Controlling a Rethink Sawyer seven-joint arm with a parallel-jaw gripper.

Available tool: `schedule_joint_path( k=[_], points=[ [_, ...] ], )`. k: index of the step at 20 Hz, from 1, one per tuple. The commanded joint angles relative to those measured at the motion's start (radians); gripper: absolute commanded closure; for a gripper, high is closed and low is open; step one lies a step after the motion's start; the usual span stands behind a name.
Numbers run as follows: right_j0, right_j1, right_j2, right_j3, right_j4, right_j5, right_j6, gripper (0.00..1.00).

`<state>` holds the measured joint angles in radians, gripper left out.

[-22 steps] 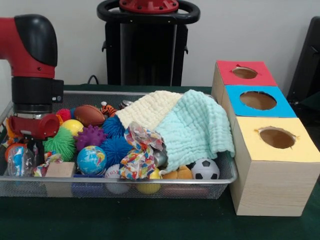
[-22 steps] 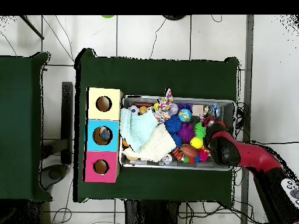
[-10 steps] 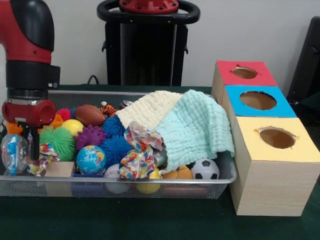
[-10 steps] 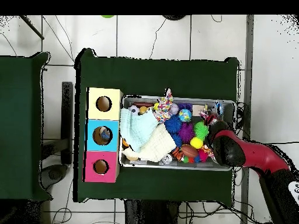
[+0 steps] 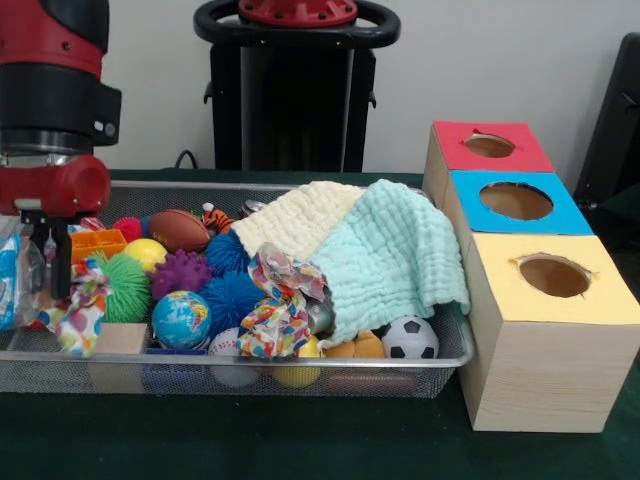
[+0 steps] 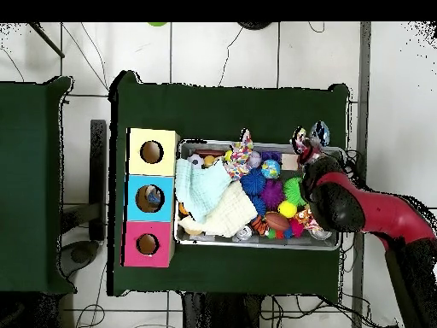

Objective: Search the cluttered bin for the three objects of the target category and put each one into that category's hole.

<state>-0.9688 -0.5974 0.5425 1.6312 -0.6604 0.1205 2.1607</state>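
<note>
Overhead, tool [image 5: 47, 262] gripping colourful knotted toy [image 5: 78, 310], hanging at a slant

One camera sits above the table's height and looks down across it at a slant. The wire bin [image 5: 440, 372] fills the lower left and middle of its frame, and the three boxes [image 5: 540, 300] run down the right. The other camera hangs high up and looks straight down, so it sees the whole green table [image 6: 230, 107] and the floor around it. There the bin [image 6: 256, 243] sits in the middle, with the boxes [image 6: 132, 196] to its left. Both views show the bin, the boxes and the red arm [image 6: 375, 218].
</note>
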Motion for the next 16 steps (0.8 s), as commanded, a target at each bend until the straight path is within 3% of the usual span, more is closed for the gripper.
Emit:
schedule_joint_path(
  k=[1, 9, 16],
  points=[
    [0.063, -0.127, 0.099, 0.041, 0.098, 0.219, -0.055, 1.00],
    [0.113, -0.216, 0.089, 0.073, 0.198, 0.338, -0.043, 1.00],
    [0.182, -0.199, 0.005, 0.130, 0.218, 0.327, 0.051, 1.00]
  ],
)
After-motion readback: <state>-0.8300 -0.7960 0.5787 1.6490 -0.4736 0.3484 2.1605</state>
